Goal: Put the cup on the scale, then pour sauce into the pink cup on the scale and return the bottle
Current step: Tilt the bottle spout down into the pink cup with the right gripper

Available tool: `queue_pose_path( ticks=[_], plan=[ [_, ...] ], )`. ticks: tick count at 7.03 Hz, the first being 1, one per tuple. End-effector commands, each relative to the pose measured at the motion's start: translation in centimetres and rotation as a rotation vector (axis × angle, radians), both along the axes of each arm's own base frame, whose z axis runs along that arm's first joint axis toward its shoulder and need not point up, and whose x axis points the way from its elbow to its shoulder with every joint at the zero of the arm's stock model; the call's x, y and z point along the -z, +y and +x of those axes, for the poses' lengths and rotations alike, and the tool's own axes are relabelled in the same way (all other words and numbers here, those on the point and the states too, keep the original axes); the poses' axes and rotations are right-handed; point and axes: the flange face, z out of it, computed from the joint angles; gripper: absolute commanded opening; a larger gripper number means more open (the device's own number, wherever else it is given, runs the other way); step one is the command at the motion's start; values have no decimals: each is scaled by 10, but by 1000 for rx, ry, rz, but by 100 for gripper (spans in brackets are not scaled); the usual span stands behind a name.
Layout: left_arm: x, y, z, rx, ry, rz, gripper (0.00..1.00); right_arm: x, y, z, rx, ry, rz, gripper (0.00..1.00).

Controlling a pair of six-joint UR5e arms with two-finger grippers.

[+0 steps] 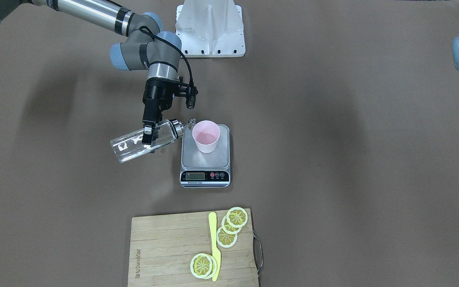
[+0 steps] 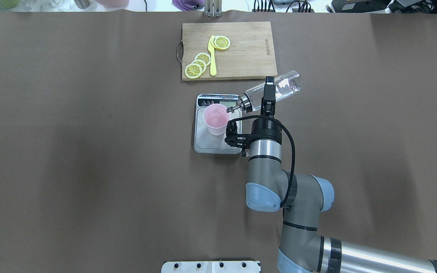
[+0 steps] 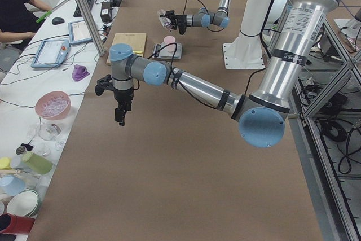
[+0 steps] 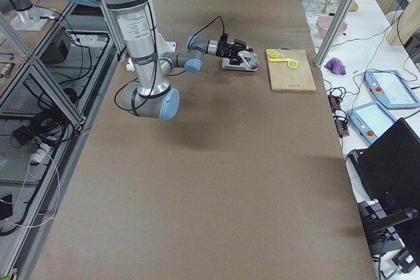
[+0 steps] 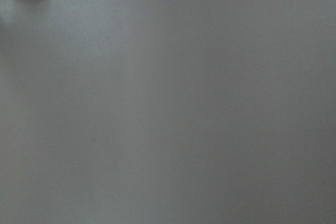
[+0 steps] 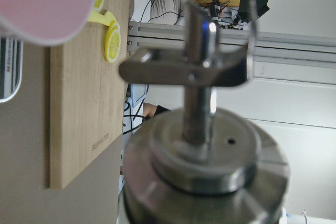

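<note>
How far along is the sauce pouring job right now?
Done: the pink cup stands on the scale. In hand: the right hand holds the glass bottle tipped, spout at the cup's rim. Left: finish pouring, then set the bottle back down.

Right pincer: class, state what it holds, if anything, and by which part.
The right pincer grips the bottle around the middle of its glass body, its neck pointing toward the cup on the scale.
</note>
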Motion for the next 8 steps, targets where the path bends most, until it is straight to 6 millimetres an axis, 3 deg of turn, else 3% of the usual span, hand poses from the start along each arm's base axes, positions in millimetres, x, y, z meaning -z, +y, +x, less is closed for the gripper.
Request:
queue_pose_path(
  ticks=[1, 5, 8],
  plan=[
    [1, -1, 1, -1, 2, -2, 98, -1, -6, 3, -10, 25, -5, 0],
    [1, 0, 1, -1, 4, -1, 98, 1, -6, 3, -12, 49, -2, 0],
    [3, 0, 0, -1, 5, 3, 98, 9, -5, 7, -13, -61, 13, 0]
  ],
)
